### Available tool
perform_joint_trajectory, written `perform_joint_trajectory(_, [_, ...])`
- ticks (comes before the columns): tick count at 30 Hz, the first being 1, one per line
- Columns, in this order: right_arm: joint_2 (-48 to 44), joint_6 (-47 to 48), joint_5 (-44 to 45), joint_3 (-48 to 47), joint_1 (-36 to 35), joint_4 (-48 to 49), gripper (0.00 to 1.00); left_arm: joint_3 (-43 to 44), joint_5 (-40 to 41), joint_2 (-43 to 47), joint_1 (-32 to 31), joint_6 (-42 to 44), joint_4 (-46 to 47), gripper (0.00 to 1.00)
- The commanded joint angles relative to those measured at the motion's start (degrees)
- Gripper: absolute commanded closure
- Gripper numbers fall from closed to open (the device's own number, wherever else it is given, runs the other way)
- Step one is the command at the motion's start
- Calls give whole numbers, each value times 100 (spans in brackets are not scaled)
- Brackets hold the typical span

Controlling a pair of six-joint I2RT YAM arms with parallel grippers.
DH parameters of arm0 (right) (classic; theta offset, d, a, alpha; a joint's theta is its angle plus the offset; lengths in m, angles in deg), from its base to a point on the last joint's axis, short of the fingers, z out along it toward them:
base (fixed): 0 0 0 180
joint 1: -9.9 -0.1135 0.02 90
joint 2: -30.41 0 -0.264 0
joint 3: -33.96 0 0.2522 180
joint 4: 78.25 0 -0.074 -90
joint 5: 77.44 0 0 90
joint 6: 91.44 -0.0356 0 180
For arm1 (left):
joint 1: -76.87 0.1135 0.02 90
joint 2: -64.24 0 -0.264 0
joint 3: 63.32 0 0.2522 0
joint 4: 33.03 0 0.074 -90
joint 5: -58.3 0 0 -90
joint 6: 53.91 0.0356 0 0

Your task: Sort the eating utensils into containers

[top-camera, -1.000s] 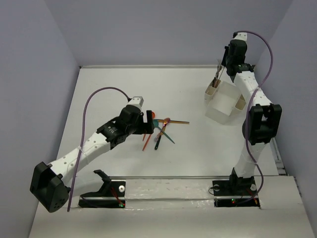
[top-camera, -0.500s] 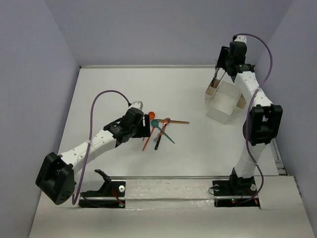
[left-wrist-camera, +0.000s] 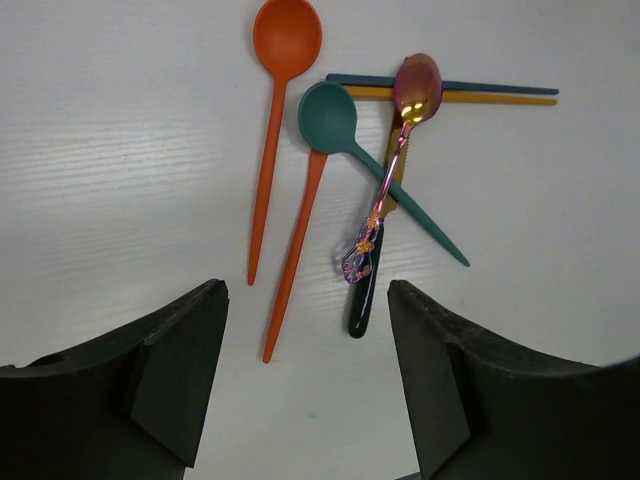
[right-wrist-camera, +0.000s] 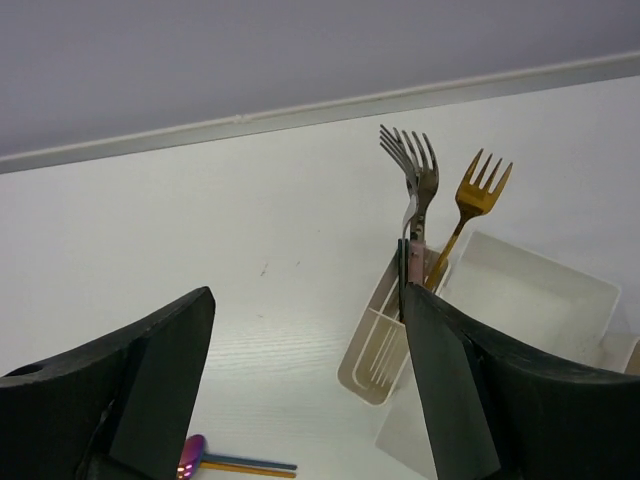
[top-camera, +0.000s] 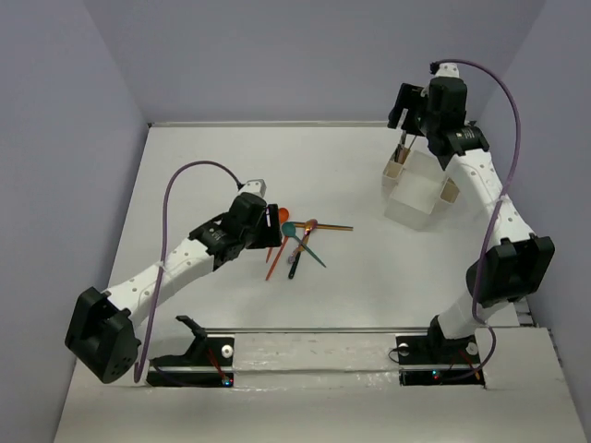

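Forks (right-wrist-camera: 418, 172), silver and gold, upright in small tan cup (right-wrist-camera: 372, 352) at end of white bin (right-wrist-camera: 530, 290), right gripper (right-wrist-camera: 305, 295) spread wide and empty near them, left gripper (left-wrist-camera: 305, 290) parted wide over loose spoons (left-wrist-camera: 328, 118) on table (left-wrist-camera: 120, 150)

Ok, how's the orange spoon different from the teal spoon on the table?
The orange spoon has its handle running almost straight back toward the left gripper; the teal spoon slants off to the right. The orange one seems to lie by itself, while the teal one crosses the purple spoon in the pile. Both lie flat on the table, bowls away from the gripper.
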Motion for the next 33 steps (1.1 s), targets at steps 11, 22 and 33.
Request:
perform_joint_trajectory(11, [-1327, -1194, -726, 1932, -1597, -454, 83, 977, -32, 1265, 95, 310, -355, 9])
perform_joint_trajectory(22, [-178, -2706, -331, 2452, -3198, -67, 60, 1153, -120, 2021, 95, 530, -557, 1])
perform_joint_trajectory(33, [1195, -3216, -59, 1653, -3585, -444, 59, 705, -656, 2557, 95, 644, -636, 1])
